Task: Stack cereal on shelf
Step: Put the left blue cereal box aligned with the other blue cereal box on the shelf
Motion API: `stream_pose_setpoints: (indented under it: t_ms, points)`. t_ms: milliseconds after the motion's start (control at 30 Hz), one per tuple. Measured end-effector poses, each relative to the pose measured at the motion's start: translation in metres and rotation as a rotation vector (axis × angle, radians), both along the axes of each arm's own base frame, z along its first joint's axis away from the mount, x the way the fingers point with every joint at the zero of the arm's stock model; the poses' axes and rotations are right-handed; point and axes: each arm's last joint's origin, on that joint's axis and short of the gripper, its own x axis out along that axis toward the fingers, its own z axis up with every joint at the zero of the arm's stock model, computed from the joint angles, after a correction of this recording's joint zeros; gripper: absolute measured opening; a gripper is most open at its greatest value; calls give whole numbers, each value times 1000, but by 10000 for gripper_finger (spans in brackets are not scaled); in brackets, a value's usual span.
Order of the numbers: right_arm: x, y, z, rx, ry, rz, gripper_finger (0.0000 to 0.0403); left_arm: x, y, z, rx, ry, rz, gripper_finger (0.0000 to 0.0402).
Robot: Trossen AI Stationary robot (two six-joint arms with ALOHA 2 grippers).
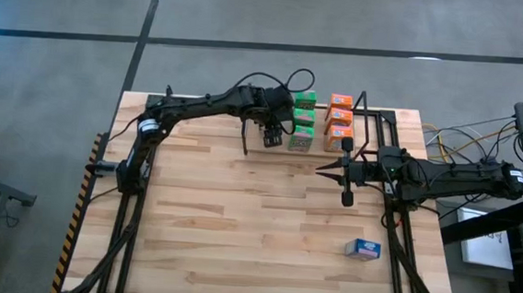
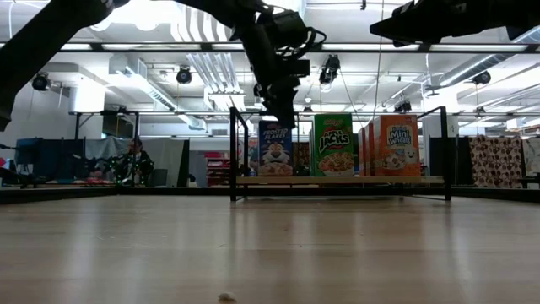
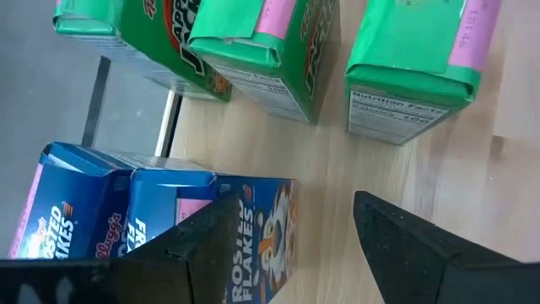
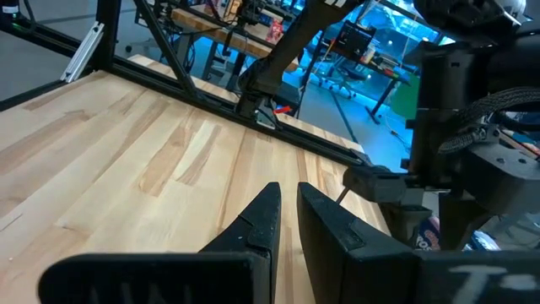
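While our left gripper (image 1: 272,134) hovers, jaws open, above the shelf (image 1: 378,127), we should fetch the blue box (image 1: 362,249) squarely; right jaws are closed.

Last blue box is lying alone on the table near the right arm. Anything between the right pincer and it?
Nothing visible. The right pincer is shut, over bare wood, and the tabletop between it and the blue box is clear.
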Motion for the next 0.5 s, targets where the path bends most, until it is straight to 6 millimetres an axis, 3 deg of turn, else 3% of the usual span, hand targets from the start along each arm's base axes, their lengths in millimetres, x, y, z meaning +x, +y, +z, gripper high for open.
stream_pose_setpoints:
  t_ms: [500]
  points:
    - [0, 0, 0, -2, 0, 0, 34, -14, -7, -3, -67, 160, 12, 217]
